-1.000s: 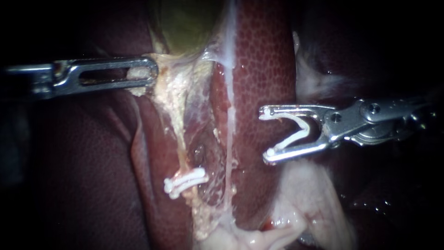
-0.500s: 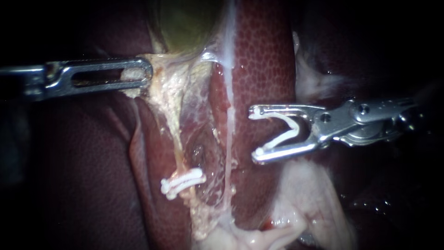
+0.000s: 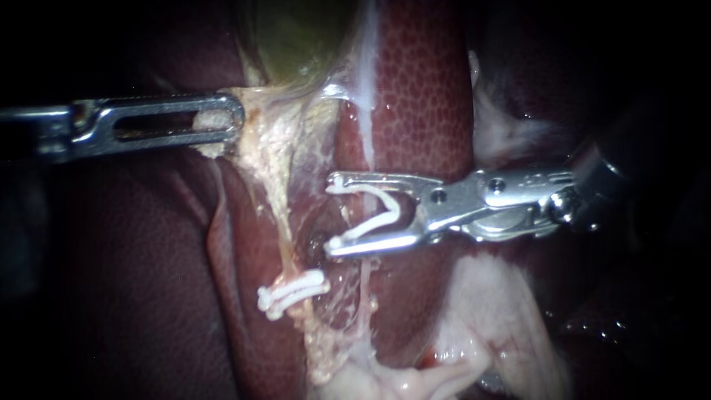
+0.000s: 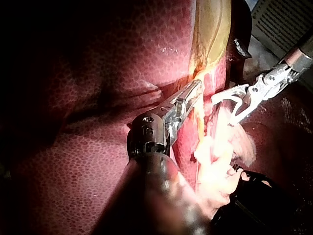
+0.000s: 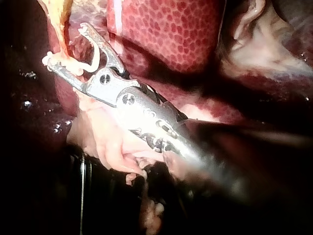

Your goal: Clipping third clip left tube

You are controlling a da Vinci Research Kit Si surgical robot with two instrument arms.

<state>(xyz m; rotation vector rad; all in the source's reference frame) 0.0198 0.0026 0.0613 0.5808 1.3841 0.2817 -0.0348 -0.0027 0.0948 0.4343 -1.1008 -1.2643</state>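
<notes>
- The dark red liver (image 3: 422, 96) fills most of the endoscope view, with a spotty band running down the middle.
- The greenish-yellow gallbladder (image 3: 296, 37) sits at the top middle of the frame.
- A soft, pale pink lump of fat (image 3: 489, 311) lies at the lower right.
- A sheet of pale tissue (image 3: 278, 137) hangs down from the bottom of the gallbladder.
- The right instrument (image 3: 332, 215) comes in from the right side to the middle of the frame. Its jaws stand wide apart and hold a white open clip (image 3: 394, 210), one leg of the clip lying along each jaw.
- The left instrument (image 3: 222, 118) comes in from the upper left. Its long, slotted jaws are closed tight on the edge of the pale tissue, just under the gallbladder.
- The left tube (image 3: 284, 222) is a thin, yellowish string. It runs from the pale tissue down to the lower middle of the frame. The tips of the right instrument are near it, just to its right, and are not around it.
- A thin white strand (image 3: 365, 148) runs down the middle and crosses the wide jaws of the right instrument. I cannot tell if it passes in front or behind.
- Small white closed clips (image 3: 292, 289) sit across the left tube, low on it, below the right instrument.
</notes>
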